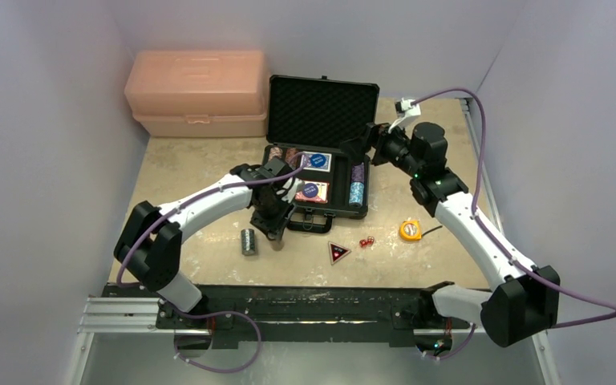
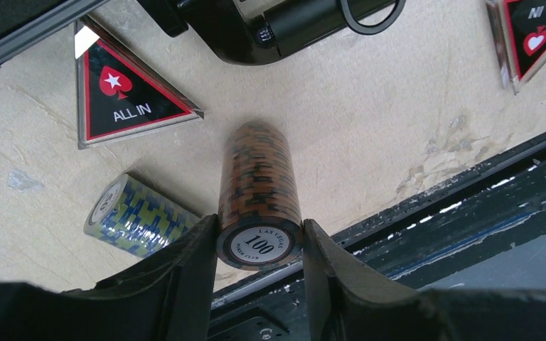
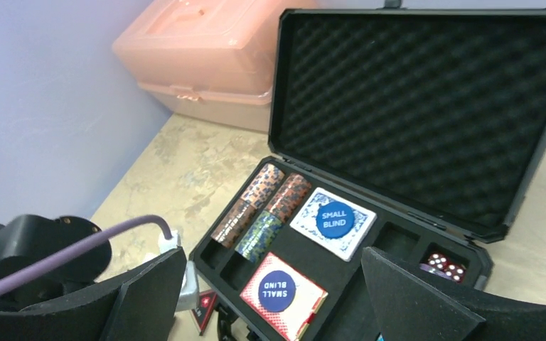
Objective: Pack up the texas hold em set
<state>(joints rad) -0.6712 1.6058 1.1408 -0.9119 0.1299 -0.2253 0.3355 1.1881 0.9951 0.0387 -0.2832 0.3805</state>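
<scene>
Chips point(image 2: 259, 177) marked "100" sit pinched in left gripper point(image 2: 259, 231), "ALL IN" button point(image 2: 124, 92) beyond. Right gripper point(image 3: 274, 254) gapes before case point(image 3: 426, 99) holding "SMALL BLIND" decks point(image 3: 333, 222).

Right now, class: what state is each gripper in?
Left gripper: closed on the orange chip stack.
Right gripper: open, holding nothing.

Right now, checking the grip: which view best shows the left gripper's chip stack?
Left wrist: the orange 100-chip stack fills the left gripper, label readable. Top external mostly hides it under that gripper; right wrist misses it.
</scene>
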